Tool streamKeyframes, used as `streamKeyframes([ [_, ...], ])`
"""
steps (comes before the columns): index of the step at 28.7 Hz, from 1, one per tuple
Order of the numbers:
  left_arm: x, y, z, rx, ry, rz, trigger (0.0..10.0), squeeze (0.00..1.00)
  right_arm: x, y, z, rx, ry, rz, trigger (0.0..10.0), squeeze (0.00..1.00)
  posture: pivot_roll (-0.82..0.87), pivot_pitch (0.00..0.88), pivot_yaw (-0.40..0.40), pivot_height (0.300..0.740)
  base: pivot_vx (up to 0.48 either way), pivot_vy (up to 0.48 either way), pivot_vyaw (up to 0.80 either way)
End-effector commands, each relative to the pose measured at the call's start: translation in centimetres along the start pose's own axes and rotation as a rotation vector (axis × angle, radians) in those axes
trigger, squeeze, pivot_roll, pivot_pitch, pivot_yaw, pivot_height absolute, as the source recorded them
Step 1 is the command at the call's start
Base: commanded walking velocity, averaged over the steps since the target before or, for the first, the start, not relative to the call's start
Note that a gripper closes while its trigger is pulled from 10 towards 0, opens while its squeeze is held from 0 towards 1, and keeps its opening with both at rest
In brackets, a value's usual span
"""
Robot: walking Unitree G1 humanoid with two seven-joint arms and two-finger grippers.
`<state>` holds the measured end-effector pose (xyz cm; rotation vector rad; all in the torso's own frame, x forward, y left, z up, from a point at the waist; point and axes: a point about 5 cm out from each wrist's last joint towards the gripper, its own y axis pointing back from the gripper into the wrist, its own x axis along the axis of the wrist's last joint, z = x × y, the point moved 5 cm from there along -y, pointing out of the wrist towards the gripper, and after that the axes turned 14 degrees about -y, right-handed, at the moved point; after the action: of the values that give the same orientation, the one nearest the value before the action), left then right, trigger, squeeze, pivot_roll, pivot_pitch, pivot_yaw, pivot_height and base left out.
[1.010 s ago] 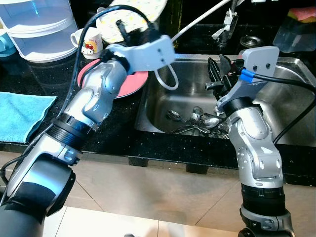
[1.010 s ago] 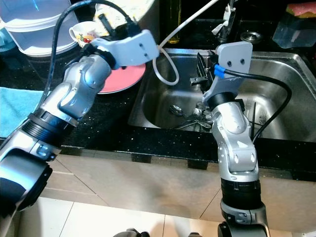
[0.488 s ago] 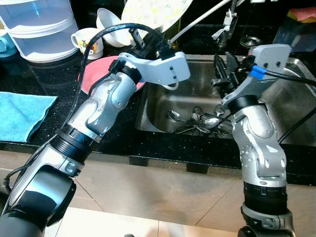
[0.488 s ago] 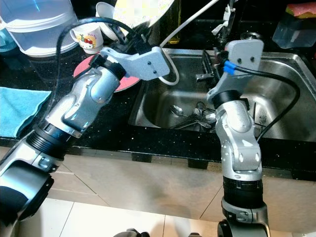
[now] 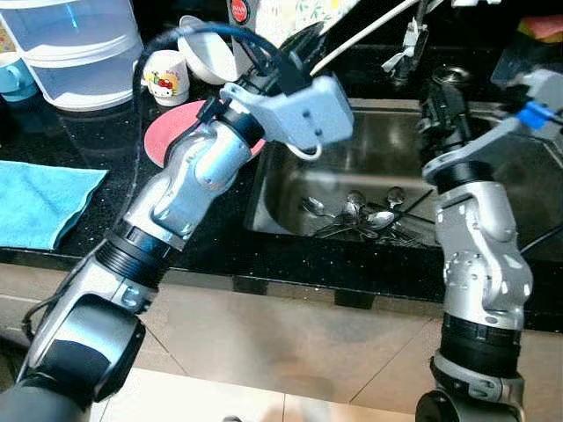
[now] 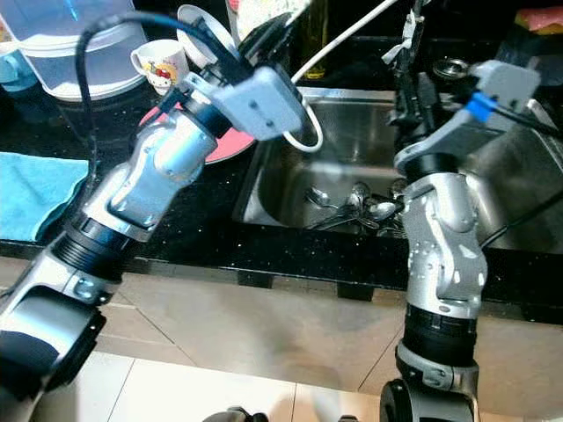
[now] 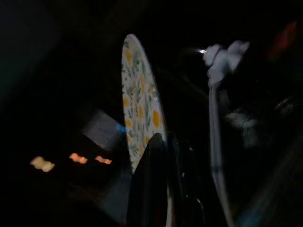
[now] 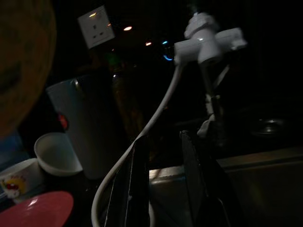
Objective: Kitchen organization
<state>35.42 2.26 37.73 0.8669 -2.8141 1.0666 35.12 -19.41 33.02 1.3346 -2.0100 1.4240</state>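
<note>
Floral plate (image 7: 139,109) upright on edge, pinched at its rim by left tool (image 7: 163,142), right tool (image 8: 163,142) spread.

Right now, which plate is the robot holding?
The flowery plate, lifted on edge in the left gripper. The pink plate lies flat on the counter.

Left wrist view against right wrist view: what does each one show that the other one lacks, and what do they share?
Left wrist view: the left gripper shut on the rim of the floral plate, seen edge-on. Right wrist view: the right gripper open and empty, a white bowl, a cartoon mug, a pink plate and a wall socket. Shared: the white hose with its white fitting.
</note>
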Motion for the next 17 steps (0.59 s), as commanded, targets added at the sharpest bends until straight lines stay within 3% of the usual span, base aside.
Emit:
streamKeyframes([
  [1, 0.9, -0.2, -1.0, 0.028, 0.174, 0.032, 10.0, 0.00, 0.4, 0.0, 0.3, -0.012, -0.013, 0.012, 10.0, 0.00, 0.05, 0.111, 0.070, 0.740, 0.000, 0.000, 0.00],
  [3, 1.2, -0.3, -1.2, 0.025, 0.270, 0.047, 10.0, 0.00, 0.5, -0.1, 0.5, -0.019, -0.013, 0.013, 10.0, 0.00, 0.05, 0.111, 0.070, 0.740, 0.000, 0.000, 0.00],
  [5, 1.6, -0.3, -1.1, -0.005, 0.425, 0.067, 10.0, 0.00, 0.6, -0.1, 0.7, -0.025, -0.013, 0.014, 10.0, 0.00, 0.05, 0.118, 0.070, 0.740, 0.000, 0.000, 0.00],
  [6, 1.6, -0.3, -1.1, -0.005, 0.425, 0.067, 10.0, 0.00, 0.6, -0.1, 0.7, -0.025, -0.013, 0.014, 10.0, 0.00, 0.05, 0.118, 0.070, 0.740, 0.000, 0.000, 0.00],
  [7, 1.7, -0.2, -1.1, -0.010, 0.488, 0.072, 10.0, 0.00, 0.6, -0.1, 0.8, -0.029, -0.013, 0.013, 10.0, 0.00, 0.04, 0.120, 0.070, 0.740, 0.000, 0.000, 0.00],
  [9, 1.8, -0.1, -1.2, -0.029, 0.677, 0.087, 10.0, 0.00, 0.6, 0.0, 0.9, -0.033, -0.015, 0.012, 10.0, 0.00, 0.04, 0.120, 0.070, 0.740, 0.000, 0.000, 0.00],
  [10, 1.8, -0.1, -1.2, -0.029, 0.677, 0.087, 10.0, 0.00, 0.6, 0.0, 0.9, -0.033, -0.015, 0.012, 10.0, 0.00, 0.04, 0.120, 0.070, 0.740, 0.000, 0.000, 0.00],
  [11, 1.3, 0.1, -2.0, -0.006, 0.837, 0.084, 10.0, 0.00, 0.6, 0.0, 1.0, -0.035, -0.016, 0.010, 10.0, 0.00, 0.04, 0.125, 0.071, 0.740, 0.000, 0.000, 0.00],
  [17, 0.2, 1.1, -3.4, 0.004, 1.256, 0.111, 10.0, 0.00, 0.6, 0.0, 1.0, -0.036, -0.020, 0.009, 10.0, 0.00, 0.05, 0.127, 0.070, 0.740, 0.000, 0.000, 0.00],
])
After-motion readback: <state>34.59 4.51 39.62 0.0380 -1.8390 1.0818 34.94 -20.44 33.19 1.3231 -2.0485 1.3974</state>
